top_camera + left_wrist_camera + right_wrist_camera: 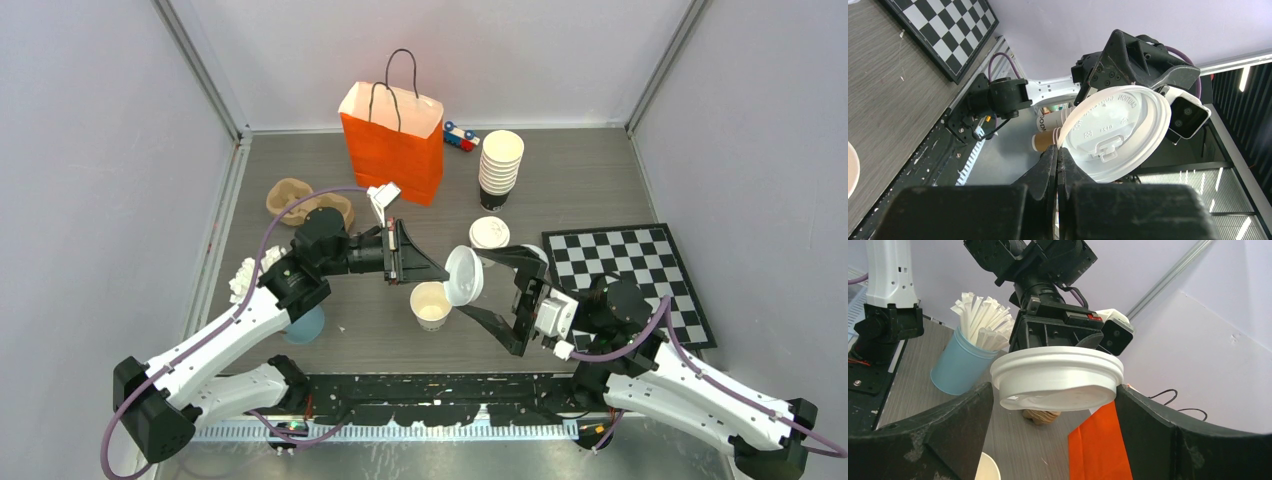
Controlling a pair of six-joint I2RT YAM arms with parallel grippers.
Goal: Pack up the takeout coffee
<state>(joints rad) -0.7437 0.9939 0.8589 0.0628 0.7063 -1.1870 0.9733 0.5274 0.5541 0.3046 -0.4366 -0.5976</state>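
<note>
- Lid (pixel 463 275) of thin, glossy white plastic, round with a raised rim and sip tab, hangs tilted on edge high above the open cup (pixel 431 305), slightly to its right.
- Pinching the lid's rim is the closed left claw (pixel 1058 150). The right claw (pixel 1055 390) is spread wide astride the lid; whether it presses is unclear.
- The open cup is white paper, cream inside, upright on the tabletop (pixel 600 190), nearer the left arm.
- Likely next: level the lid, then lower it onto the cup.
- A lidded cup (pixel 489 233) stands behind, and the orange paper bag (pixel 395 150) farther back.
</note>
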